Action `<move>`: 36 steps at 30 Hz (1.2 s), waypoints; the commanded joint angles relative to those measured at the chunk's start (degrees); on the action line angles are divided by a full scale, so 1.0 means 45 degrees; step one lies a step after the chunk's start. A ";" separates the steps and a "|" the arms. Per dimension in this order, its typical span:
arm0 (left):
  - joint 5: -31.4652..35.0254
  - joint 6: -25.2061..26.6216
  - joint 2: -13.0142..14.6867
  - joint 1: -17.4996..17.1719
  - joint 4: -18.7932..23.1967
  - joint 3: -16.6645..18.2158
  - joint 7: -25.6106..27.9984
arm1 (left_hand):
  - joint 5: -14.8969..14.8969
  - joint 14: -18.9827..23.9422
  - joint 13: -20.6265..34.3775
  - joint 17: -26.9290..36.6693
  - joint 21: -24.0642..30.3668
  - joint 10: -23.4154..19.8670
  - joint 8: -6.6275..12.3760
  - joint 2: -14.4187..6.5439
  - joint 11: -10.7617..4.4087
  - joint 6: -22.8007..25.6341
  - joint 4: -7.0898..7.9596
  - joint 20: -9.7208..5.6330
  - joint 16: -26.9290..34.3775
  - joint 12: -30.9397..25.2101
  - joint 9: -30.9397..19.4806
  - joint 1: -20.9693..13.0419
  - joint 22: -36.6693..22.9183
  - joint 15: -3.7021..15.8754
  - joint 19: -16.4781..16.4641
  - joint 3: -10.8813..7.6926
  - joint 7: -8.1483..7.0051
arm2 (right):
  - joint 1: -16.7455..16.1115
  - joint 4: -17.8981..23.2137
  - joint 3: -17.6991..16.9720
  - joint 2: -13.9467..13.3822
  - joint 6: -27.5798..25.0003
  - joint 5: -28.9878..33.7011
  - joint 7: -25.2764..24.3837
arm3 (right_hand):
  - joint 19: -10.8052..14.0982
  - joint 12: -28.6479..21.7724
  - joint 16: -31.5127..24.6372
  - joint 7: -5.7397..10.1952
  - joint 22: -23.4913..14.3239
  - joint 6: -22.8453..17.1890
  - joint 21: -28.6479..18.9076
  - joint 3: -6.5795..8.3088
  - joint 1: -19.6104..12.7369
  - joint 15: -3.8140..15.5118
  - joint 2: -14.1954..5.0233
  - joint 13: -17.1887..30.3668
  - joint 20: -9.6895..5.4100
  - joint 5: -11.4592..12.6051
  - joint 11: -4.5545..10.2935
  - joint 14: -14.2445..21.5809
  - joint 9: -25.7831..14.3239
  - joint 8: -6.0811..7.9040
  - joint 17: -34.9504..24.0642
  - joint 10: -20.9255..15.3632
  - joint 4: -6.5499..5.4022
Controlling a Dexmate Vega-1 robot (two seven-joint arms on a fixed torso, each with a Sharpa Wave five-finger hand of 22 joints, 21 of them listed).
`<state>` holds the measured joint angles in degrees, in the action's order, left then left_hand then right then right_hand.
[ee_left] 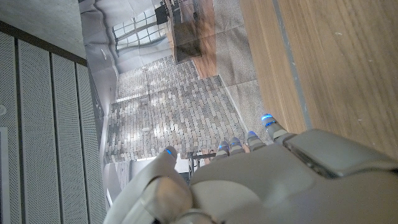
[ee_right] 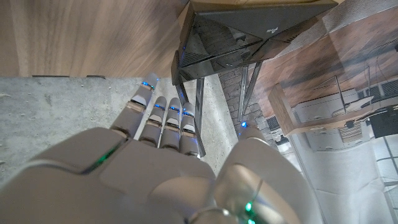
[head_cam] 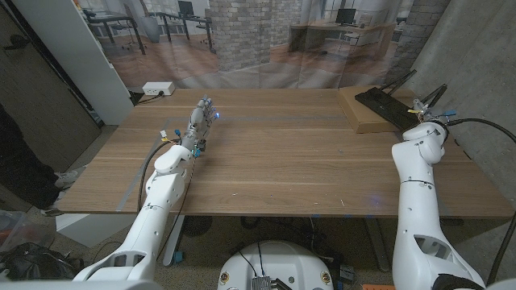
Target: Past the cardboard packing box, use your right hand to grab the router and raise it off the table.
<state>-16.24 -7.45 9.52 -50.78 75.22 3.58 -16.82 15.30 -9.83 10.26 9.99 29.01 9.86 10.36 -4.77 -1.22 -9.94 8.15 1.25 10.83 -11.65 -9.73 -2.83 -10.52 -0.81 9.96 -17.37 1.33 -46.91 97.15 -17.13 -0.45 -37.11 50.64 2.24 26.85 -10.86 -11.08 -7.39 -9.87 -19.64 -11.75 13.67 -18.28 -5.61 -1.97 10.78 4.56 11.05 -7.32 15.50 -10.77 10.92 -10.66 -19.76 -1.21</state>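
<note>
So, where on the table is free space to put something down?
The wide wood between the left robot hand and the cardboard box is bare. The far right corner is crowded: box, router, right robot hand.

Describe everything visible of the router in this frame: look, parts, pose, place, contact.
The router is a flat, black, matte, plastic-looking slab with thin black antennas angling up from its far end. It lies on top of the flat cardboard box at the table's far right corner, tilted diagonally to the table edge. In the right wrist view its vented face and a small pale logo show. The right hand is beside it with fingers spread, not gripping it; contact cannot be told.
</note>
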 commanded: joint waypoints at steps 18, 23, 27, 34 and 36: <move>0.0078 -0.0015 -0.0035 0.0092 -0.0050 0.0016 0.0038 | 0.0053 -0.1504 0.0055 0.0027 -0.0085 0.0230 -0.0004 -0.0302 0.0099 -0.0292 0.0009 0.0086 -0.0053 0.0015 -0.0020 -0.0081 -0.0058 -0.0021 0.1176 0.0037 0.0062 | 0.0518 -0.0177 -0.0014 -0.0285 -0.1427 -0.0568 0.0756 | 0.1413 -0.0291 -0.0443 -0.0510 -0.0022 -0.0738 -0.0343 -0.0289 0.0388 -0.0254 0.0144 0.0055 0.0397 0.0159 -0.0587 0.1557 -0.0044 0.0264 -0.0043 -0.0910 -0.0008; 0.0072 -0.0034 -0.0034 0.0102 -0.0068 0.0030 0.0032 | 0.0053 -0.1505 0.0055 0.0027 -0.0098 0.0233 -0.0003 -0.0305 0.0095 -0.0292 0.0009 0.0087 -0.0053 0.0017 -0.0020 -0.0084 -0.0059 -0.0013 0.1168 0.0041 0.0066 | 0.0597 -0.0179 -0.0070 -0.0280 -0.1547 -0.0761 0.0829 | 0.2149 -0.0366 -0.0558 -0.0616 -0.0028 -0.0877 -0.0496 -0.0339 0.0457 -0.0280 0.0120 0.0079 0.0407 0.0195 -0.0743 0.2178 -0.0045 0.0249 -0.0057 -0.1341 -0.0012; 0.0056 -0.0011 -0.0036 0.0104 -0.0083 0.0035 0.0013 | 0.0053 -0.1504 0.0056 0.0026 -0.0109 0.0241 -0.0005 -0.0307 0.0102 -0.0297 0.0008 0.0102 -0.0053 0.0020 -0.0020 -0.0086 -0.0059 -0.0020 0.1175 0.0043 0.0054 | 0.0633 -0.0181 -0.0076 -0.0305 -0.1649 -0.0850 0.0859 | 0.2846 -0.0393 -0.0608 -0.0748 -0.0054 -0.0863 -0.0673 -0.0350 0.0465 -0.0353 0.0077 0.0110 0.0253 0.0217 -0.0828 0.2548 -0.0042 0.0200 -0.0079 -0.1581 0.0005; 0.0061 -0.0052 -0.0049 0.0163 -0.0178 0.0046 -0.0008 | 0.0054 -0.1510 0.0056 0.0026 -0.0124 0.0244 -0.0004 -0.0310 0.0094 -0.0296 0.0008 0.0108 -0.0056 0.0022 -0.0020 -0.0088 -0.0060 -0.0018 0.1172 0.0046 0.0063 | 0.0710 -0.0175 -0.0075 -0.0361 -0.1907 -0.0993 0.1016 | 0.3376 -0.0586 -0.0811 -0.0898 -0.0097 -0.1163 -0.0761 -0.0358 0.0517 -0.0439 -0.0050 0.0182 0.0107 0.0228 -0.0922 0.3365 -0.0041 0.0244 -0.0169 -0.2234 -0.0010; 0.0060 -0.0056 -0.0055 0.0184 -0.0207 0.0048 -0.0018 | 0.0054 -0.1511 0.0056 0.0026 -0.0127 0.0240 -0.0005 -0.0311 0.0100 -0.0299 0.0008 0.0107 -0.0056 0.0021 -0.0020 -0.0089 -0.0060 -0.0020 0.1169 0.0047 0.0059 | 0.0751 -0.0197 -0.0077 -0.0384 -0.1983 -0.1037 0.1064 | 0.3622 -0.0692 -0.0944 -0.0932 -0.0116 -0.1336 -0.0819 -0.0374 0.0577 -0.0469 -0.0110 0.0234 0.0153 0.0226 -0.0955 0.3772 -0.0044 0.0269 -0.0241 -0.2513 -0.0042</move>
<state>-15.94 -7.45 9.36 -50.30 74.80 3.69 -16.72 15.30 -9.83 10.26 9.99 28.79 9.86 10.36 -4.77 -1.22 -9.93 8.15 1.24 10.71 -11.65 -9.73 -2.83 -10.52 -0.81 9.96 -17.37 1.33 -44.19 96.37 -17.34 -1.82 -44.35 47.13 5.97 41.76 -13.37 -14.63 -8.92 -10.09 -24.49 -14.98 12.17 -16.23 -7.56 -2.06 11.44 5.11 11.66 -11.45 30.73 -10.77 11.75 -11.32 -29.74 -1.12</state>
